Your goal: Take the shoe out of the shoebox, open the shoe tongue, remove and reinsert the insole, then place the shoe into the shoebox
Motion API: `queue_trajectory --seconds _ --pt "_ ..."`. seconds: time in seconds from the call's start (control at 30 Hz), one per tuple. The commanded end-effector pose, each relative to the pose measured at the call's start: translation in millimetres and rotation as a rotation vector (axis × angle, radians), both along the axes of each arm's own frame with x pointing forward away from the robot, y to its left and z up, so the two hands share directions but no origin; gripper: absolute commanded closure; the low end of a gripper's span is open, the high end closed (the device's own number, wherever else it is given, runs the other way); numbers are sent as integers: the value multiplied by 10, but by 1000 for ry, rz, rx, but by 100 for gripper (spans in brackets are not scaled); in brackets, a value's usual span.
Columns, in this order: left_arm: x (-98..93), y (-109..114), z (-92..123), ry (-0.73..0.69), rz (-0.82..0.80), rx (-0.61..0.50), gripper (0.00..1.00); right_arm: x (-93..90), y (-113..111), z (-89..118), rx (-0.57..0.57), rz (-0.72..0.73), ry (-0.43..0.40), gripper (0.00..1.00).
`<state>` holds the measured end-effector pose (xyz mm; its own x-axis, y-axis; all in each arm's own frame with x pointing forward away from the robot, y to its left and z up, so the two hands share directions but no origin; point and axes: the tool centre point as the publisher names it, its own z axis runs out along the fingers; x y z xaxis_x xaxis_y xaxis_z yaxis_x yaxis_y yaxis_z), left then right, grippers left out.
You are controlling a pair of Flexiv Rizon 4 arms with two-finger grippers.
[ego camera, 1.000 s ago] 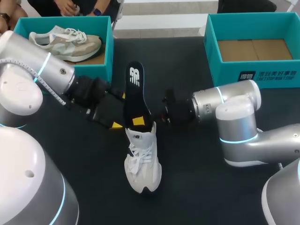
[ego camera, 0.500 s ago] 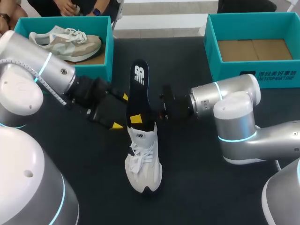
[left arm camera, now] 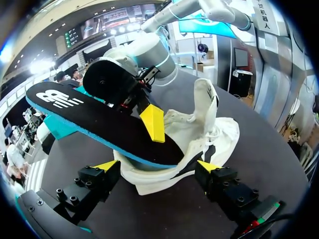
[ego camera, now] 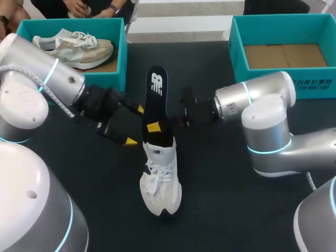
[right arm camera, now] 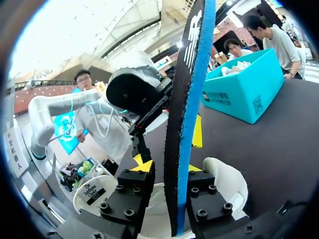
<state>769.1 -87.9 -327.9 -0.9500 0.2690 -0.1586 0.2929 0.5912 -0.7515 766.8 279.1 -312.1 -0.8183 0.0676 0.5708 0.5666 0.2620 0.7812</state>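
A white shoe (ego camera: 160,181) lies mid-table, toe toward the front. A black insole (ego camera: 156,100) sticks out of its heel opening toward the back. My right gripper (ego camera: 157,126) comes from the right and straddles the insole (right arm camera: 187,124) edge-on. It (right arm camera: 169,167) is open, with a slim gap at one finger. One of its yellow fingers (left arm camera: 153,123) rests on the insole's top face (left arm camera: 89,117). My left gripper (ego camera: 135,125) is wide open. Its (left arm camera: 158,166) tips hover to the left of the insole and the shoe's heel (left arm camera: 199,129).
A teal shoebox (ego camera: 123,52) at the back left holds a beige shoe (ego camera: 73,44). A second teal box (ego camera: 252,79) at the back right shows only its cardboard floor. Dark tabletop (ego camera: 220,210) spreads in front of and right of the white shoe.
The right gripper's fingers have spread from a tight pinch on the insole. The insole's far end swung slightly rightward, and the right wrist shifted a little toward the back. The left arm stayed still.
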Motion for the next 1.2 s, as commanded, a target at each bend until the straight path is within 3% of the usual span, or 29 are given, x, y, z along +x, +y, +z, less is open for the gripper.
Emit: queue_trajectory --seconds 0.03,0.1,0.17,0.47,0.93,1.2 --pt "8 -6 -14 0 1 4 0 42 -23 46 -18 14 3 73" --pt "20 -8 -16 -3 3 5 0 61 -33 42 -21 17 4 79" --pt "39 -13 -20 -5 4 4 0 67 -44 23 -24 19 9 100" --pt "89 -30 -24 0 12 2 0 -33 -41 -95 -16 14 58 100" --pt "62 -88 -50 24 -3 -3 0 -264 -48 -316 -59 -2 208 100" --pt "64 -86 -56 16 0 -5 0 -252 -93 -305 -75 -29 209 100"
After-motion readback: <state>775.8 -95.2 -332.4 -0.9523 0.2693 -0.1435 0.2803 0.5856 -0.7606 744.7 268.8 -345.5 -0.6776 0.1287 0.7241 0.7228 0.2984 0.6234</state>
